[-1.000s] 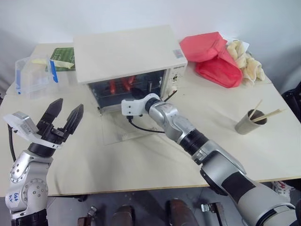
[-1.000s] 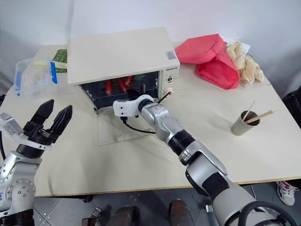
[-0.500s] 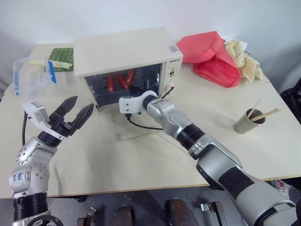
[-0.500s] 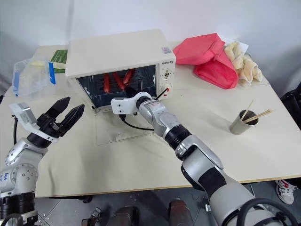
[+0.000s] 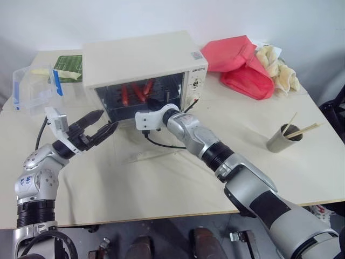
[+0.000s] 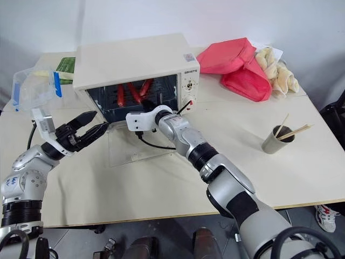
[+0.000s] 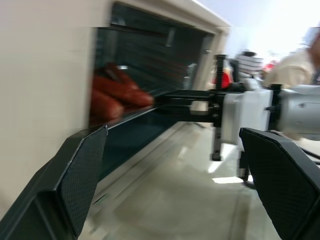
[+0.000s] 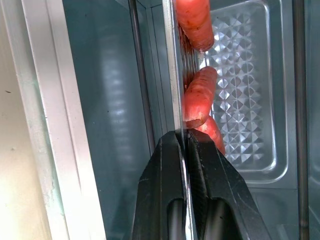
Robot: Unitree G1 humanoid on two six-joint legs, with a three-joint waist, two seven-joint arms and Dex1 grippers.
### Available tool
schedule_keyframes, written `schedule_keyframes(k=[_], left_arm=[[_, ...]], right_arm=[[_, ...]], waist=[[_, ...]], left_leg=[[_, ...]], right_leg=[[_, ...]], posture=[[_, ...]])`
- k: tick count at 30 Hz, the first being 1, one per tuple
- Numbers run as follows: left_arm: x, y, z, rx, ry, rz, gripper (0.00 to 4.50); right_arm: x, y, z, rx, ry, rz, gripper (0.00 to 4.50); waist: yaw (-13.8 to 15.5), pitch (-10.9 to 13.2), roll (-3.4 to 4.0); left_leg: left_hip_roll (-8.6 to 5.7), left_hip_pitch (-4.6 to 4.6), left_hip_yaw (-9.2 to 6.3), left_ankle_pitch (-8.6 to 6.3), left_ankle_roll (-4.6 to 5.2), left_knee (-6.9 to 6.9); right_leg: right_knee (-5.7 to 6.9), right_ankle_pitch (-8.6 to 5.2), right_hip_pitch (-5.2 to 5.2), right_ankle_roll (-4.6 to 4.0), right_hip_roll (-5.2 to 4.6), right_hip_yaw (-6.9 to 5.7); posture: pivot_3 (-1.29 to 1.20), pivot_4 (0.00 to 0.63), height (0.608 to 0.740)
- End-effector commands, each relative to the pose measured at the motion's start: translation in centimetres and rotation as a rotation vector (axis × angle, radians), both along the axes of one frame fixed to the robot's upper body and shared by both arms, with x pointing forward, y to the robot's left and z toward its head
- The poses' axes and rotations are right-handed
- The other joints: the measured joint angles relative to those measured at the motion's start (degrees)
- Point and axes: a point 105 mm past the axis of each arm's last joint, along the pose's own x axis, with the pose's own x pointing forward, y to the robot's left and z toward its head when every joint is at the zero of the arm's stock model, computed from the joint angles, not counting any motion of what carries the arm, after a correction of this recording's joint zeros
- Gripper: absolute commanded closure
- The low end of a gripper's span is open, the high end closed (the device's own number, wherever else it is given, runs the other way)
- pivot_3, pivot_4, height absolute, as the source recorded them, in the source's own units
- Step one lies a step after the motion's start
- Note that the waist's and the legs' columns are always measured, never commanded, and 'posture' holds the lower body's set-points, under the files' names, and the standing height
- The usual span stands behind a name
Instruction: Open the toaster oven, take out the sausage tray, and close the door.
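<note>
Right wrist view: right gripper (image 8: 182, 137) has its two black fingers pinched together on the thin front rim of the sausage tray (image 8: 245, 95). Red sausages (image 8: 199, 97) lie on the tray, just past the fingertips, inside the shiny metal cavity.

Left eye view: toaster oven (image 5: 145, 59) sits in the upper centre of the frame on the pale table (image 5: 178, 178). The door (image 5: 145, 148) is swung fully down — its glass pane lies flat on the table in front of the oven mouth. The right arm reaches in from the lower right, with its gripper at the oven opening. The tray sits inside the oven, with sausages visible through the opening.

Left gripper (image 5: 103, 123) is at centre left, just beside the oven's lower left corner, fingers spread wide and holding nothing. Left wrist view confirms this — both fingers (image 7: 80, 175) stand far apart, with the oven's side wall and the open mouth between them.

Other items: clear plastic box (image 5: 35, 86) with blue clips, upper left; red cloth bag (image 5: 242, 65), upper right, with a cream towel (image 5: 280, 67) beside it; grey cup (image 5: 283, 140) holding chopsticks, at right.
</note>
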Motion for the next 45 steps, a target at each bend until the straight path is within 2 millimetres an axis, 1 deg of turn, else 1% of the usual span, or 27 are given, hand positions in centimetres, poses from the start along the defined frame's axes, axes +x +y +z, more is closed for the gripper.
schedule_keyframes(k=[1,4,7,15,30,45], left_arm=[[0.1,0.0,1.1,0.029,-0.022,-0.023,0.00],[0.7,0.2,1.2,0.040,-0.027,-0.010,0.00],[1.7,0.9,1.7,0.038,-0.047,0.039,0.00],[2.7,1.5,2.2,0.032,-0.060,0.067,0.00],[3.3,1.3,2.3,0.025,-0.070,0.072,0.00],[3.5,1.8,2.5,0.017,-0.068,0.091,0.00]], right_arm=[[-0.6,1.0,3.6,0.093,-0.085,0.042,4.39],[-0.6,1.0,3.6,0.094,-0.084,0.042,4.39],[-0.7,1.0,3.5,0.094,-0.083,0.044,4.39],[-1.0,0.9,3.3,0.087,-0.085,0.050,4.39],[-3.0,0.4,2.6,0.067,-0.085,0.059,4.39],[-4.8,-1.1,1.9,0.034,-0.092,0.069,4.39]], waist=[[0.0,0.0,0.00],[-0.1,0.0,0.00],[-0.1,0.0,0.00],[-0.1,0.0,0.00],[0.0,0.0,-0.01],[0.2,0.0,-0.02]], left_leg=[[0.00,0.00,0.00,0.00,0.00,0.00],[0.00,0.00,0.00,0.00,0.00,0.01],[0.00,0.00,-0.01,0.00,0.00,0.02],[0.00,0.00,0.00,0.01,-0.01,0.05],[-0.01,0.00,-0.02,0.01,-0.01,0.08],[-0.02,0.00,-0.01,0.01,-0.01,0.12]], right_leg=[[0.00,0.00,0.00,0.00,0.00,0.00],[0.00,0.00,0.00,0.00,0.00,0.00],[0.02,0.00,0.00,0.00,0.00,-0.01],[0.07,0.00,-0.02,0.00,0.00,-0.01],[0.12,0.00,-0.03,0.00,-0.01,-0.01],[0.16,0.00,-0.03,0.00,-0.01,-0.01]], posture=[[0.00,0.150,0.740],[0.00,0.150,0.740],[0.00,0.150,0.740],[0.00,0.150,0.740],[0.00,0.150,0.740],[0.00,0.150,0.740]])
